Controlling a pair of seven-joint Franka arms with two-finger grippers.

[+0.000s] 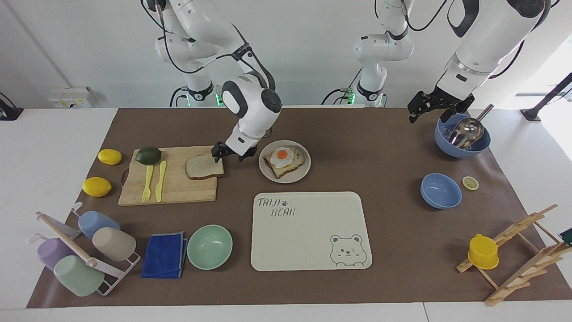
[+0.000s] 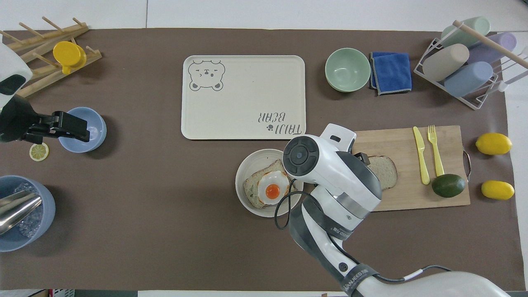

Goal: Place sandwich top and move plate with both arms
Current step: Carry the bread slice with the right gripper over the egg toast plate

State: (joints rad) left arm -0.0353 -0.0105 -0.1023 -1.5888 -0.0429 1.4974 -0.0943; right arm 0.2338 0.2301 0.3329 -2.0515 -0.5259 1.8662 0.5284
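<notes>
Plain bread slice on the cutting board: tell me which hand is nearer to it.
Right. The right hand is open at the bread slice, at its edge toward the plate. The left hand is open, waiting high up by the small empty blue bowl.
</notes>
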